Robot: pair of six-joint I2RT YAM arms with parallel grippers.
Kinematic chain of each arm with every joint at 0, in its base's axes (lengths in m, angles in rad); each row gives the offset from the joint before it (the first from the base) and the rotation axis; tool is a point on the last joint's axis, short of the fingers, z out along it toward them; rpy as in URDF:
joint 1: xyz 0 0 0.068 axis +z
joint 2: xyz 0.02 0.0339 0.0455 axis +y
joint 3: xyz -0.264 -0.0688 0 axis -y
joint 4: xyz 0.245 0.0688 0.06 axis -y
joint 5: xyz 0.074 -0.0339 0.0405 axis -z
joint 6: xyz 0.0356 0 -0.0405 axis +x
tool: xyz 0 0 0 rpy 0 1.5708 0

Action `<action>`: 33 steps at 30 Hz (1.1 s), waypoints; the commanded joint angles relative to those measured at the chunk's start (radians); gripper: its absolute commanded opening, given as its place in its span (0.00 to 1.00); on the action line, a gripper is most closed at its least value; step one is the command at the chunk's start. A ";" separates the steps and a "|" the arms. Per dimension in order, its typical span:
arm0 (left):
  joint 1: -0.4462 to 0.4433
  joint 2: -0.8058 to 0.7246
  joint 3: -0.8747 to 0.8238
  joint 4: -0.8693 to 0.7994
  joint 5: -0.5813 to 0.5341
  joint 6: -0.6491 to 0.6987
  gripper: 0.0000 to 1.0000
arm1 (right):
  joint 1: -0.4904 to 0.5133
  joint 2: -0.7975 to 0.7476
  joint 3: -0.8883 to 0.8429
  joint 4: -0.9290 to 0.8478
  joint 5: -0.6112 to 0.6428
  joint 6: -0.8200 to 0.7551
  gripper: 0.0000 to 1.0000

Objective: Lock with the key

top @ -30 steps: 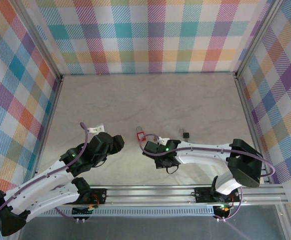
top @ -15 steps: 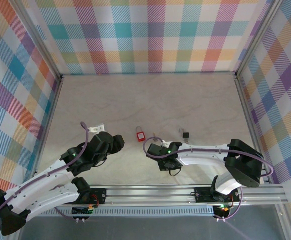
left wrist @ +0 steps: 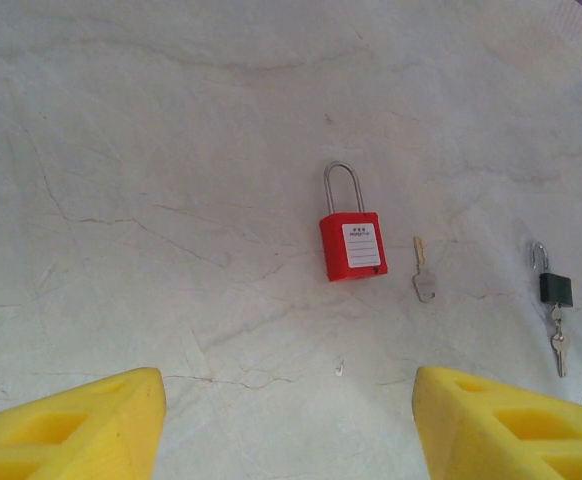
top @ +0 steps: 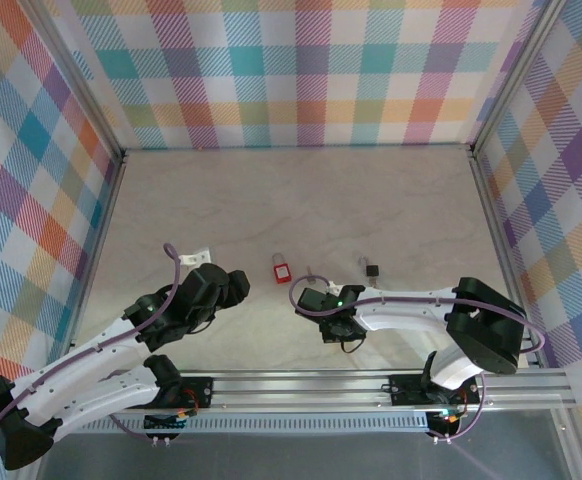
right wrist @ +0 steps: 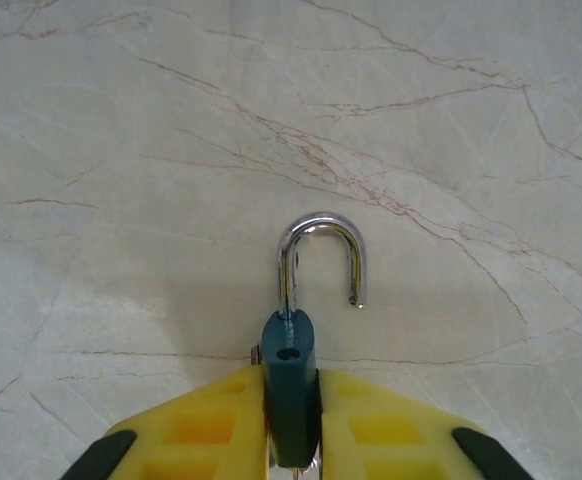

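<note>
1 teal padlock (right wrist: 289, 370) in right gripper (right wrist: 291, 425); red padlock (left wrist: 351, 247) beside key (left wrist: 423, 275)

You have the red padlock (top: 281, 267) lying flat on the table (top: 301, 200), near the middle. Your left gripper (top: 236, 283) sits near it on its left, and your right gripper (top: 304, 298) is close below and to its right. A black padlock (top: 373, 269) lies further right, apart from both.

Three padlocks: red padlock (left wrist: 349, 245) left, black padlock (left wrist: 556, 288) right, teal padlock (right wrist: 291, 390) nearest. Keys: loose key (left wrist: 423, 272) between red and black, two keys (left wrist: 558, 340) on black.
</note>
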 commanded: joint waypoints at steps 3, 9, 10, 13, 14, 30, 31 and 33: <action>-0.012 0.009 0.023 -0.013 -0.008 0.018 0.66 | -0.011 0.025 -0.008 -0.013 -0.002 -0.010 0.08; -0.011 0.001 0.007 0.056 0.033 0.032 0.68 | -0.012 -0.065 0.016 0.031 -0.003 -0.150 0.00; -0.011 -0.005 0.001 0.076 0.043 0.036 0.69 | -0.010 -0.096 0.017 0.047 -0.004 -0.184 0.00; -0.010 -0.031 -0.023 0.156 0.075 0.045 0.71 | -0.011 -0.213 0.006 0.128 -0.058 -0.333 0.00; -0.010 -0.041 -0.037 0.197 0.095 0.058 0.72 | -0.011 -0.257 0.000 0.155 -0.091 -0.374 0.00; 0.001 -0.103 -0.177 0.795 0.404 0.119 0.66 | -0.048 -0.917 -0.343 0.622 -0.535 -0.687 0.00; 0.001 -0.081 -0.161 0.795 0.428 0.119 0.62 | -0.052 -0.936 -0.352 0.633 -0.538 -0.695 0.00; 0.002 -0.045 -0.134 0.793 0.473 0.121 0.56 | -0.060 -0.953 -0.360 0.651 -0.551 -0.710 0.00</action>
